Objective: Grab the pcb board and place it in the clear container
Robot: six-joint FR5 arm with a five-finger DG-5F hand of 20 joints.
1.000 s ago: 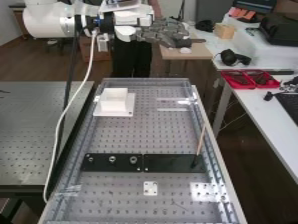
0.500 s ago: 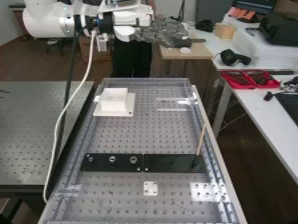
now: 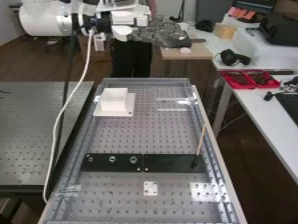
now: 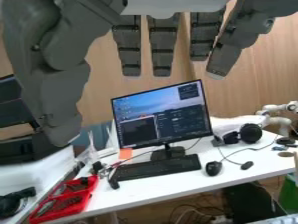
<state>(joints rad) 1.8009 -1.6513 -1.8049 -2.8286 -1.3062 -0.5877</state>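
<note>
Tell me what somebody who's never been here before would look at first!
Probably the big dark grey hand on the white robot arm, up at the top of the high view with its fingers stretched out. Next might come the chunky white block on its flat plate, toward the far end of the holey bench. The bright red trays and lit-up monitor on the white desk stand out too.

The white arm (image 3: 46,20) is up high at the far left. Its dark grey hand (image 3: 159,34) points right, fingers (image 4: 163,45) straight and apart.
</note>
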